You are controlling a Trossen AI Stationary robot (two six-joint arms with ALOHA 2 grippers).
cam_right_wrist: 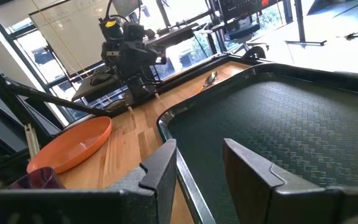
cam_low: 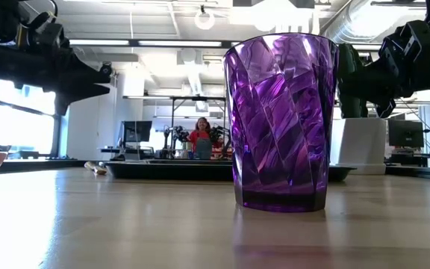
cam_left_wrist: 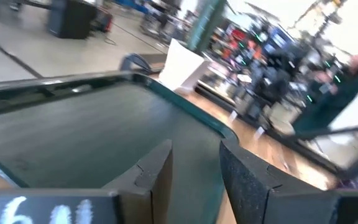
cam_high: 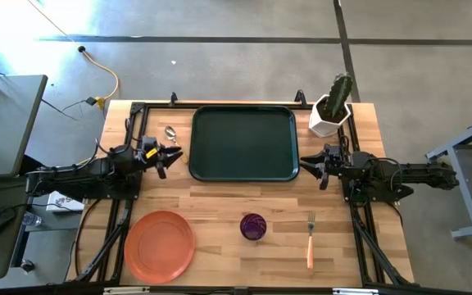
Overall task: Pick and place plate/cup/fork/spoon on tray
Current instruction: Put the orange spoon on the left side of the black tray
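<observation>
The dark green tray (cam_high: pixel 244 143) lies at the table's far middle. The orange plate (cam_high: pixel 160 244) rests flat at the near left. The purple cup (cam_high: pixel 253 226) stands upright near the front middle and fills the low view (cam_low: pixel 282 123). The fork (cam_high: pixel 310 240) lies to the cup's right, tines toward the far edge. The spoon (cam_high: pixel 170 133) lies just left of the tray. My left gripper (cam_high: pixel 173 158) is open and empty at the tray's left rim (cam_left_wrist: pixel 194 168). My right gripper (cam_high: pixel 311 166) is open and empty at the tray's right rim (cam_right_wrist: pixel 201 165).
A white planter with a green cactus (cam_high: pixel 332 106) stands at the far right corner, beside the tray. A person (cam_low: pixel 200 138) shows in the room beyond the table. Bare wood lies between the tray and the near-side tableware.
</observation>
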